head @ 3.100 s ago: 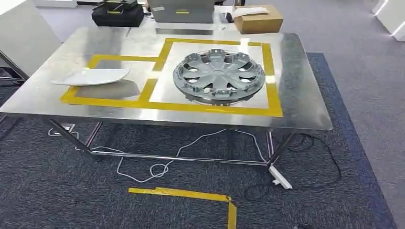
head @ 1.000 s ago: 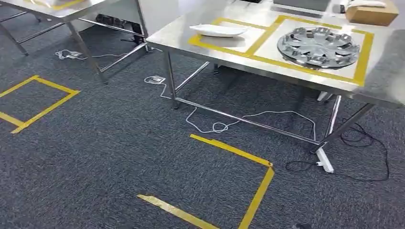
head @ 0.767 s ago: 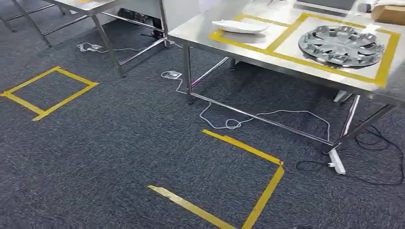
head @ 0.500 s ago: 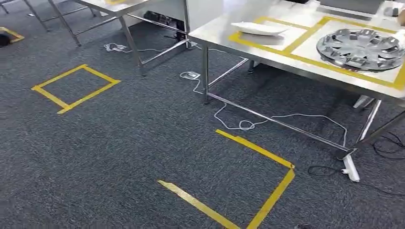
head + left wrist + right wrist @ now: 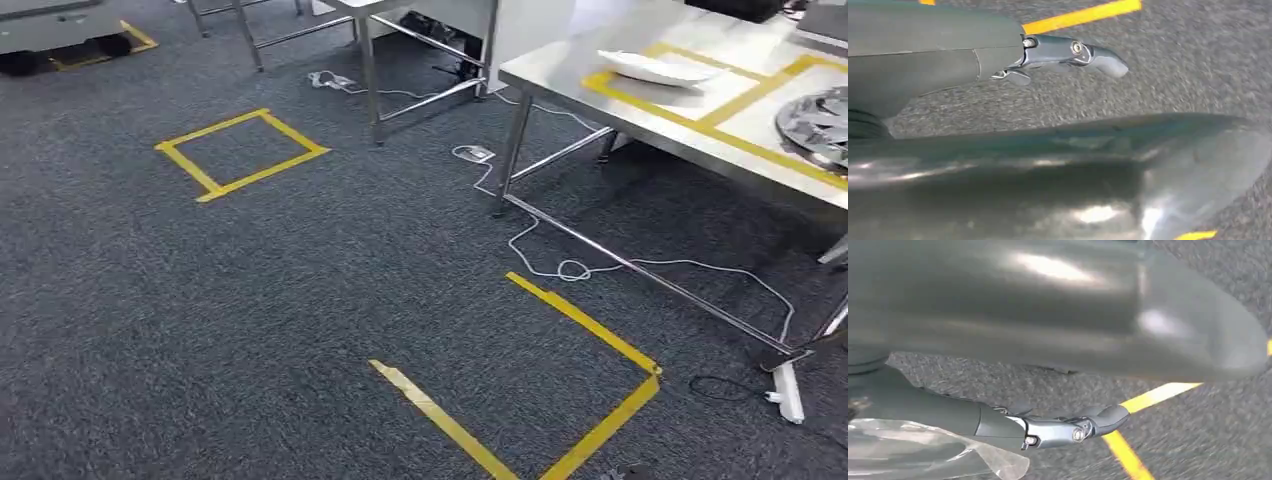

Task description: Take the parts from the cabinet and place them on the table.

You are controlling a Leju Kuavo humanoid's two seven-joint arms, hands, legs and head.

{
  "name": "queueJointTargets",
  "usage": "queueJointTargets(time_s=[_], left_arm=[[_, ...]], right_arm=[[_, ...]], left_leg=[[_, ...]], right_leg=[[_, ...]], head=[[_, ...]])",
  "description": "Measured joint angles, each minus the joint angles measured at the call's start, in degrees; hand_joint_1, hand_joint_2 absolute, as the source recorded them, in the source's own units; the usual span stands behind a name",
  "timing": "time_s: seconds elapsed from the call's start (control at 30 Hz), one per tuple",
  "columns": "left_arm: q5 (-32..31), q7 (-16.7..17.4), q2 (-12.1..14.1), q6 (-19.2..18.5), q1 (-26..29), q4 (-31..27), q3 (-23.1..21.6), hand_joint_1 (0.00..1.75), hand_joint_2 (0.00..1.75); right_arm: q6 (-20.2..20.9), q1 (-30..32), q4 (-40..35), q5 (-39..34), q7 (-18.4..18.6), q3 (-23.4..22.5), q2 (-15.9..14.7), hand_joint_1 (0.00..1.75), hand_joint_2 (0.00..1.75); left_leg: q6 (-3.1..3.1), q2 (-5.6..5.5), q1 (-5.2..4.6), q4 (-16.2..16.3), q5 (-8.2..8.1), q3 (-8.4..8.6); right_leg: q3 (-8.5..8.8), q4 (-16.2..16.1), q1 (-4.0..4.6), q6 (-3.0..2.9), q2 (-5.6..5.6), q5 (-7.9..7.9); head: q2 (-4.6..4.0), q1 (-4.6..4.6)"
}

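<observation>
At the upper right of the head view, the bench [image 5: 640,110] carries a white plate-shaped part [image 5: 655,67] inside a yellow tape outline and a silver wheel cover [image 5: 822,125] cut off by the frame edge. Both parts lie on the bench top; the cabinet cannot be located in these views. The left hand [image 5: 1068,52] and the right hand [image 5: 1068,427] hang over the grey carpet [image 5: 250,300], fingers extended and holding nothing; how far the fingers are spread cannot be judged. Both hands are well apart from the parts on the bench. Hazard, as a judgement: a white cable [image 5: 600,268] loops across the carpet beneath the bench, and a power strip [image 5: 788,392] lies near a bench leg. Walking close to that side could snag a foot. Yellow floor tape [image 5: 590,325] marks a standing position near that cable.
</observation>
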Motion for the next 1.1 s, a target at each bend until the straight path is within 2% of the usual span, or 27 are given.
queueJointTargets(time_s=[0.03, 0.1, 0.13, 0.17, 0.2, 0.23, 0.27, 0.3, 0.33, 0.37, 0.43, 0.47, 0.53, 0.57, 0.6, 0.63, 0.67, 0.7, 0.73, 0.77, 0.8, 0.83, 0.93, 0.97, 1.03, 1.07, 1.1], left_arm=[[0.11, 0.22, 0.00, 0.09, 0.00, 0.00, -0.11, 0.00, 0.00], [0.66, 0.61, 0.00, 0.20, 0.04, 0.00, -0.55, 0.00, 0.00], [0.74, 0.70, 0.00, 0.22, 0.12, 0.00, -0.57, 0.00, 0.00], [0.81, 0.76, -0.02, 0.26, 0.37, 0.00, -0.64, 0.00, 0.00], [0.83, 0.77, -0.04, 0.33, 0.57, 0.00, -0.81, 0.00, 0.00], [0.85, 0.76, -0.04, 0.48, 0.83, 0.00, -1.09, 0.00, 0.00], [0.96, 0.76, -0.07, 0.70, 0.97, 0.00, -1.38, 0.00, 0.00], [1.05, 0.79, -0.09, 0.85, 1.06, 0.00, -1.66, 0.00, 0.00], [1.05, 0.87, -0.07, 1.01, 1.05, 0.00, -1.95, 0.00, 0.00], [0.96, 0.91, -0.02, 1.14, 1.20, 0.00, -2.21, 0.00, 0.00], [0.55, 1.23, -0.02, 1.20, 1.85, -0.02, -2.51, 0.00, 0.00], [0.48, 1.38, -0.02, 1.20, 2.20, -0.09, -2.60, 0.00, 0.00], [-0.04, 1.68, -0.02, 1.14, 2.77, -0.35, -3.30, 0.00, 0.00], [-0.13, 1.60, -0.02, 0.79, 2.78, -0.46, -3.56, 0.00, 0.00], [0.13, 1.18, -0.02, 0.15, 2.75, -0.48, -3.96, 0.00, 0.00], [1.25, 0.54, -0.02, -0.83, 2.70, -0.48, -4.11, 0.00, 0.00], [2.61, 0.02, -0.02, -2.01, 2.69, -0.48, -4.11, 0.00, 0.00], [3.69, -0.56, 0.00, -3.07, 2.61, -0.48, -4.11, 0.00, 0.00], [4.53, -1.10, 0.09, -4.14, 2.45, -0.48, -4.11, 0.00, 0.00], [5.36, -1.71, 0.15, -5.01, 2.10, -0.50, -4.11, 0.00, 0.00], [6.42, -2.05, 0.24, -5.57, 1.57, -0.66, -4.13, 0.00, 0.00], [7.30, -2.29, 0.26, -5.83, 0.98, -0.76, -4.22, 0.00, 0.00], [10.98, -2.64, 0.44, -5.57, 0.44, -1.62, -4.90, 0.00, 0.00], [11.82, -2.62, 0.48, -5.42, 0.37, -2.01, -5.18, 0.00, 0.00], [12.42, -2.56, 0.55, -5.24, 0.11, -2.69, -5.90, 0.00, 0.00], [12.65, -2.54, 0.55, -5.09, -0.15, -2.86, -6.17, 0.00, 0.00], [12.85, -2.54, 0.59, -5.07, -0.24, -2.93, -6.54, 0.00, 0.00]], right_arm=[[0.46, -0.04, 0.53, 0.31, 0.00, 0.00, 0.11, 0.00, 0.00], [1.07, 0.11, 1.64, 0.68, 0.18, 0.04, 0.46, 0.00, 0.00], [1.29, 0.20, 2.10, 0.75, 0.26, 0.07, 0.61, 0.00, 0.00], [1.40, 0.24, 2.52, 0.75, 0.35, 0.11, 0.74, 0.00, 0.00], [1.47, 0.21, 2.91, 0.79, 0.42, 0.15, 0.85, 0.00, 0.00], [1.51, 0.19, 3.21, 0.98, 0.46, 0.15, 0.94, 0.00, 0.00], [1.51, 0.19, 3.48, 1.12, 0.55, 0.15, 1.01, 0.00, 0.00], [1.53, 0.20, 3.72, 1.38, 0.61, 0.15, 1.07, 0.00, 0.00], [1.58, 0.20, 3.83, 1.60, 0.63, 0.15, 1.12, 0.00, 0.00], [1.62, 0.07, 4.02, 1.95, 0.68, 0.15, 1.14, 0.00, 0.00], [1.88, 0.00, 4.53, 2.23, 0.50, 0.15, 1.36, 0.00, 0.00], [2.12, -0.03, 4.68, 2.25, 0.41, 0.13, 1.69, 0.00, 0.00], [2.67, -0.20, 5.45, 2.21, -0.02, -0.11, 2.01, 0.00, 0.00], [2.84, -0.19, 5.75, 2.25, -0.26, -0.18, 2.16, 0.00, 0.00], [2.91, -0.23, 6.02, 2.43, -0.68, -0.39, 2.30, 0.00, 0.00], [3.02, -0.42, 6.26, 2.96, -1.23, -0.88, 2.34, 0.00, 0.00], [3.09, -0.79, 6.30, 3.72, -1.82, -1.62, 2.36, 0.00, 0.00], [3.26, -1.27, 6.30, 4.82, -2.25, -2.61, 2.38, 0.00, 0.00], [3.50, -1.65, 6.30, 6.30, -2.51, -3.85, 2.45, 0.00, 0.00], [3.92, -1.90, 6.21, 8.30, -2.54, -5.67, 2.51, 0.00, 0.00], [4.44, -1.90, 6.06, 10.70, -2.18, -7.88, 2.60, 0.00, 0.00], [5.20, -1.64, 5.91, 13.51, -1.56, -10.58, 2.77, 0.00, 0.00], [6.91, -1.13, 5.01, 22.73, 0.75, -18.51, 3.65, 0.00, 0.00], [7.26, -0.86, 4.49, 25.04, 1.48, -21.64, 4.09, 0.00, 0.00], [7.50, -0.19, 3.94, 26.71, 1.95, -25.73, 4.55, 0.00, 0.00], [7.56, 0.27, 3.81, 27.12, 2.23, -27.14, 4.70, 0.00, 0.00], [7.70, 0.95, 3.81, 27.59, 2.58, -28.35, 4.74, 0.00, 0.00]], left_leg=[[0.29, -0.66, -0.07, 0.01, 0.19, -0.38], [0.66, -1.95, -0.39, 0.02, 0.52, -0.94], [0.70, -2.76, -0.54, 0.05, 0.66, -1.11], [0.69, -3.57, -0.68, 0.07, 0.83, -1.17], [0.64, -4.38, -0.76, 0.09, 0.92, -1.16], [0.49, -5.16, -0.80, 0.23, 1.01, -1.17], [0.42, -5.89, -0.80, 0.39, 1.05, -1.17], [0.27, -6.43, -0.80, 0.56, 1.14, -1.39], [-0.06, -7.11, -1.16, 1.22, 1.11, -1.95], [-0.56, -7.68, -0.88, 1.18, 1.46, -2.43], [-1.36, -9.10, -0.67, 1.04, 1.94, -3.05], [-1.60, -9.64, -0.71, 1.37, 1.97, -3.10], [-2.16, -4.87, -0.84, 5.82, -1.85, -5.11], [-2.53, -3.55, -0.68, 10.38, -4.52, -7.06], [-2.82, -2.89, -0.52, 15.26, -6.81, -9.11], [-3.00, -2.59, -0.34, 18.43, -7.93, -10.36], [-3.11, -2.44, -0.16, 18.98, -7.66, -10.35], [-3.19, -2.26, 0.03, 17.04, -6.26, -9.06], [-3.19, -1.94, 0.11, 13.04, -4.29, -6.67], [-3.05, -0.87, 0.09, 7.19, -1.92, -3.09], [-2.77, 1.60, -0.02, 2.40, -0.62, -0.16], [-2.32, 2.43, -0.61, 1.08, -1.05, 0.23], [-1.30, 0.51, -0.84, 1.21, -0.52, -0.68], [-0.69, -0.04, -0.68, 0.53, -0.11, -0.54], [0.16, -0.95, -0.39, 0.07, 0.45, -0.59], [0.32, -1.55, -0.40, 0.08, 0.52, -0.80], [0.42, -2.34, -0.50, 0.08, 0.57, -0.91]], right_leg=[[-2.03, 4.39, -0.08, 0.03, 2.24, -2.53], [-6.81, 14.38, -0.06, 0.05, 3.29, -6.47], [-8.52, 17.46, -0.05, 0.01, 3.35, -6.99], [-8.80, 17.38, -0.05, -0.11, 3.37, -5.80], [-7.77, 14.89, -0.02, -0.28, 3.45, -3.63], [-5.55, 9.76, -0.03, -0.46, 3.88, -0.47], [-3.10, 4.43, -0.03, -0.69, 5.03, 2.25], [-1.48, 0.65, -0.13, -1.00, 8.35, 2.92], [-0.98, -0.96, -0.43, -1.03, 9.08, 2.51], [-1.37, -0.62, -0.20, -0.98, 8.39, 2.35], [-1.21, -0.55, 0.03, -1.54, 7.23, 2.55], [-1.10, -1.11, -0.54, -2.06, 6.36, 3.06], [-0.94, -1.16, -0.44, -2.46, 4.90, 3.34], [-1.03, -1.14, -0.32, -2.46, 3.90, 3.34], [-1.30, -1.14, -0.25, -2.50, 2.77, 3.30], [-1.78, -1.06, -0.24, -2.50, 1.85, 3.28], [-1.88, -1.06, -0.24, -2.48, 1.05, 3.20], [-1.89, -1.05, -0.24, -2.46, 0.30, 3.18], [-1.82, -1.05, -0.24, -2.41, -0.30, 3.15], [-1.62, -1.05, -0.24, -2.26, -1.00, 3.06], [-0.74, -1.05, -0.15, -2.04, -1.66, 2.98], [-1.47, -0.79, 0.29, -1.66, -2.27, 2.79], [-0.69, -1.13, 0.13, -0.75, -3.76, 3.23], [-0.65, -1.16, 0.09, -0.38, -4.14, 3.11], [-2.78, 2.37, -0.31, -0.16, 1.55, 0.29], [-4.98, 6.95, -0.34, -0.11, 2.78, -1.90], [-7.70, 12.49, -0.34, -0.01, 3.29, -4.05]], head=[[0.00, 0.13], [0.00, 0.08], [0.00, 0.04], [0.00, 0.06], [0.00, 0.02], [0.00, 0.04], [0.00, 0.04], [0.00, 0.06], [0.00, -0.01], [0.00, -0.07], [0.00, -0.01], [0.00, -0.01], [0.00, -0.58], [0.00, -0.51], [0.00, -0.51], [0.00, -0.53], [0.00, -0.53], [0.00, -0.53], [0.00, -0.51], [0.00, -0.57], [0.00, -0.57], [0.00, -0.58], [0.00, -0.33], [0.00, -0.38], [0.00, -0.05], [0.00, 0.10], [0.00, 0.10]])
